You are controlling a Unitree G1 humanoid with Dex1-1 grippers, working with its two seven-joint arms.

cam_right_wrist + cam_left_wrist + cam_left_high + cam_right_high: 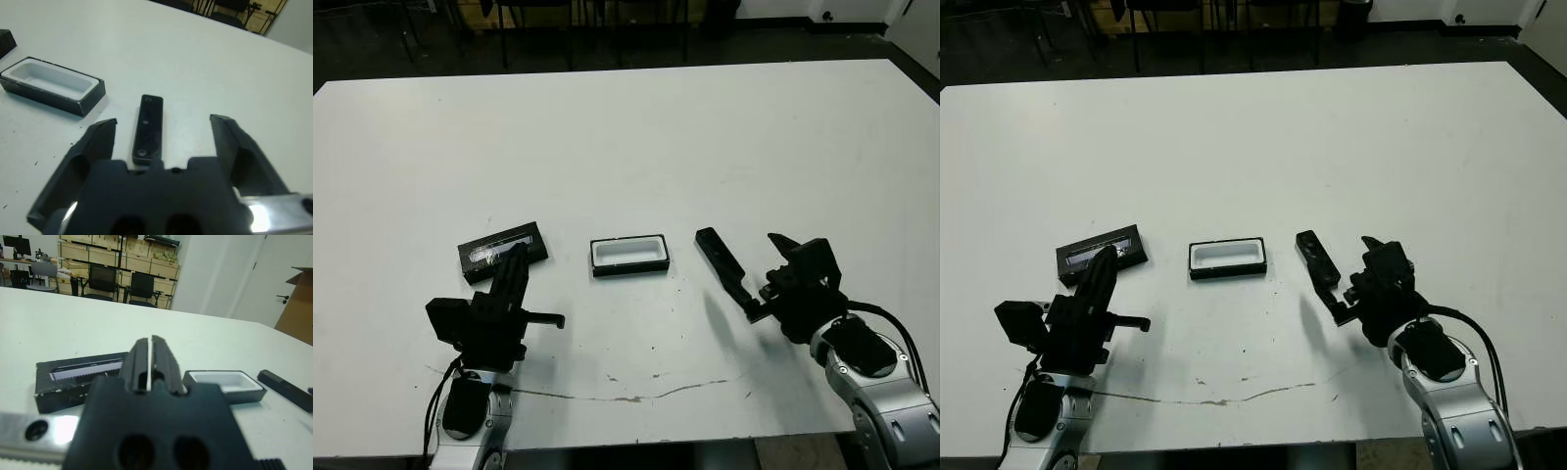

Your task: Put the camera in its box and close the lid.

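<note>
Left gripper (514,262) fingers pressed together, empty, tips over lid (502,249); silvery print there, unreadable. Box (628,255) open, white-lined, between both claws. Right gripper (164,129) spread wide, camera (148,128) lying flat between fingers, long axis along them. Right arm nearer.

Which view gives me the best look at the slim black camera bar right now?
The right wrist view: the slim black camera bar lies whole on the table between the open right gripper's fingers. The head views show it smaller, at an angle. The left wrist view catches only part at the edge.
</note>
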